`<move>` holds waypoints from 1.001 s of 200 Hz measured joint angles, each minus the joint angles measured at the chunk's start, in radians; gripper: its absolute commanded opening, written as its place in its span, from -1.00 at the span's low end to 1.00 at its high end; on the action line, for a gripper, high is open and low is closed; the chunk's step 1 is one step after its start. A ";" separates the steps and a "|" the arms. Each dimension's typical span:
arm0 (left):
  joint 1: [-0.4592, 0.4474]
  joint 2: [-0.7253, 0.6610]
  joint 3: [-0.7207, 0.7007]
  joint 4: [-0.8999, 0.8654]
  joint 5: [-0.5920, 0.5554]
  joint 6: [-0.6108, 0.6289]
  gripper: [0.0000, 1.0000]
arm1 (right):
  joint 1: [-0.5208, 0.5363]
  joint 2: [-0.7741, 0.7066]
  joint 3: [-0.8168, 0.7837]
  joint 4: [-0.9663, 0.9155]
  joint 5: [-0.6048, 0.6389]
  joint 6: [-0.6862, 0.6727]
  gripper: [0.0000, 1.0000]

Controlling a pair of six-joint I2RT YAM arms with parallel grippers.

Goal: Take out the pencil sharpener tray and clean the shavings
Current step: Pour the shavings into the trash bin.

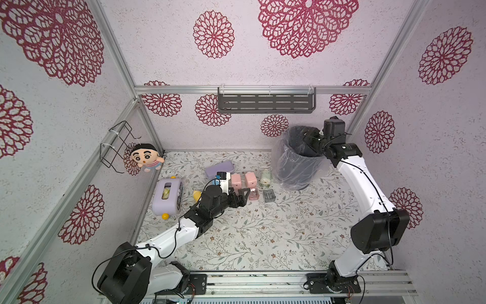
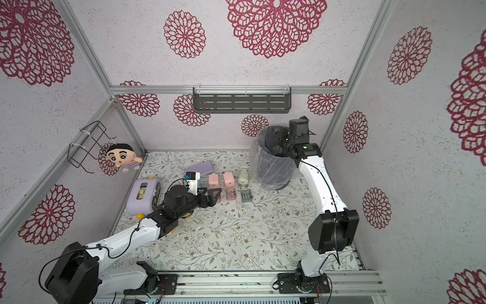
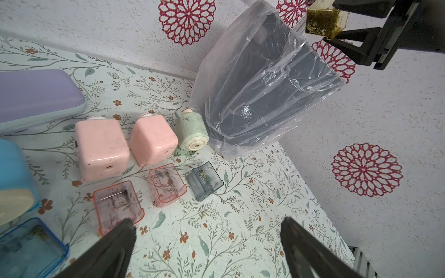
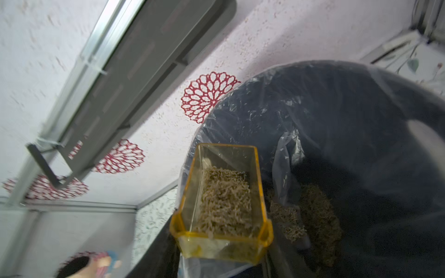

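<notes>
Shavings (image 4: 224, 199) in tray (image 4: 221, 248), wrist cams only

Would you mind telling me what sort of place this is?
Probably a mock study corner inside a test booth: wallpapered panels on a metal frame, pencil sharpeners, a lined bin.

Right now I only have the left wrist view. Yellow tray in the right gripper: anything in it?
Observer: Yes. The right wrist view shows the yellow tray carrying a heap of shavings.
Operator: Is it over the bin?
Observer: In both top views the right gripper sits over the open mouth of the bin.
Operator: Bin empty inside?
Observer: No. The right wrist view shows another pile of shavings lying at its bottom.
</notes>
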 measured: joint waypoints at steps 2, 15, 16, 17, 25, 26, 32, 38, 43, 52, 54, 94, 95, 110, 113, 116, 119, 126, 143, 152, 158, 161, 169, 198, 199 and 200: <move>0.000 0.000 0.000 0.000 0.000 0.000 0.95 | -0.005 -0.003 -0.005 0.007 -0.010 0.021 -0.33; -0.002 0.003 0.000 0.000 -0.001 0.000 0.95 | -0.025 -0.015 -0.031 0.053 -0.055 0.153 -0.34; -0.002 0.003 0.000 0.000 -0.001 0.000 0.95 | -0.026 -0.016 -0.033 0.060 -0.060 0.166 -0.35; -0.002 0.003 0.000 0.000 -0.001 0.000 0.95 | -0.027 -0.016 -0.035 0.062 -0.062 0.173 -0.35; -0.003 0.004 0.000 0.000 -0.001 0.000 0.95 | -0.028 -0.020 -0.050 0.098 -0.085 0.251 -0.37; -0.003 0.004 0.000 0.000 -0.001 0.000 0.95 | -0.028 -0.020 -0.053 0.106 -0.089 0.266 -0.37; -0.004 0.004 0.000 0.000 -0.002 0.000 0.95 | -0.026 -0.022 -0.064 0.131 -0.103 0.322 -0.37; -0.005 0.004 0.000 0.000 -0.003 0.000 0.95 | -0.021 -0.022 -0.076 0.154 -0.115 0.379 -0.37; -0.006 0.004 0.000 0.000 -0.004 0.000 0.95 | -0.015 -0.022 -0.084 0.171 -0.117 0.422 -0.37; -0.007 0.004 0.000 0.000 -0.005 0.000 0.95 | -0.004 -0.022 -0.099 0.197 -0.118 0.490 -0.37; -0.007 0.004 0.000 0.000 -0.006 0.000 0.95 | -0.002 -0.022 -0.103 0.204 -0.118 0.509 -0.37; -0.008 0.004 0.000 0.000 -0.014 0.000 0.95 | 0.042 -0.034 -0.150 0.298 -0.068 0.763 -0.39; -0.008 0.004 0.000 0.000 -0.014 0.000 0.95 | 0.043 -0.035 -0.151 0.300 -0.065 0.767 -0.39; -0.008 0.004 0.000 0.000 -0.016 0.000 0.95 | 0.056 -0.060 -0.182 0.333 -0.029 0.844 -0.40; -0.008 0.004 0.000 0.000 -0.016 0.000 0.95 | 0.057 -0.064 -0.185 0.336 -0.024 0.855 -0.40; -0.008 0.004 0.000 0.000 -0.017 0.000 0.95 | 0.059 -0.068 -0.187 0.338 -0.018 0.867 -0.40; -0.008 0.004 0.000 0.000 -0.017 0.000 0.95 | 0.060 -0.072 -0.189 0.341 -0.011 0.879 -0.40; -0.008 0.004 0.000 0.000 -0.019 0.000 0.95 | 0.064 -0.079 -0.192 0.349 0.003 0.898 -0.40; -0.008 0.004 0.000 0.000 -0.022 0.000 0.95 | 0.070 -0.098 -0.197 0.373 0.034 0.941 -0.40; -0.008 0.004 0.000 0.000 -0.023 0.000 0.95 | 0.071 -0.108 -0.201 0.386 0.046 0.959 -0.40; -0.008 0.004 0.000 0.000 -0.023 0.000 0.95 | 0.072 -0.113 -0.202 0.393 0.051 0.968 -0.40; -0.008 0.004 0.000 0.000 -0.023 0.000 0.95 | 0.072 -0.115 -0.203 0.396 0.053 0.972 -0.40; -0.008 0.004 0.000 0.000 -0.023 0.000 0.95 | 0.072 -0.121 -0.208 0.407 0.057 0.984 -0.40; -0.010 0.004 0.000 0.000 -0.024 -0.001 0.95 | 0.074 -0.129 -0.237 0.445 0.072 1.011 -0.39; -0.010 0.004 0.000 0.000 -0.024 -0.001 0.95 | 0.074 -0.129 -0.240 0.446 0.072 1.012 -0.39; -0.010 0.004 0.000 0.000 -0.025 -0.001 0.95 | 0.074 -0.129 -0.241 0.447 0.072 1.012 -0.39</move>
